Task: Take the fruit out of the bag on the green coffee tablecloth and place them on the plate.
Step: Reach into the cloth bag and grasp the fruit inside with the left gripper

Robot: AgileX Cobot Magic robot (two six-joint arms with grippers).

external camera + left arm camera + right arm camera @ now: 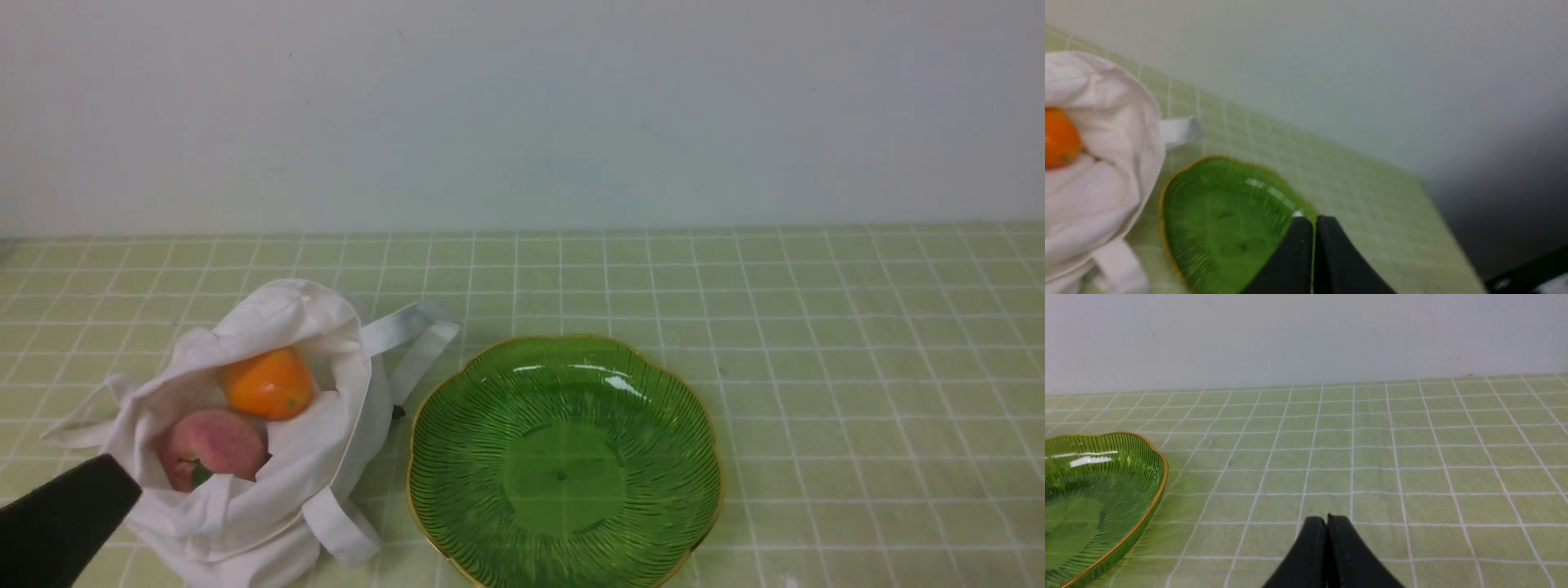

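The white cloth bag (245, 457) lies open at the left on the green checked tablecloth (816, 367). Inside it sit the fruit: an orange-yellow oval one (269, 384) and a pink peach (211, 445) with a green leaf. The orange fruit (1059, 139) also shows at the edge of the left wrist view. The green glass plate (457, 425) with a gold scalloped rim stands empty to the right of the bag. My left gripper (122, 486) hovers at the bag's near-left edge, shut and empty, its fingers (1300, 245) pressed together. My right gripper (1327, 519) is shut over bare cloth, right of the plate (1147, 457).
A pale wall runs along the table's far edge. The bag's flat strap handles (412, 335) lie toward the plate. The tablecloth's right edge (1429, 196) drops off into dark space in the left wrist view.
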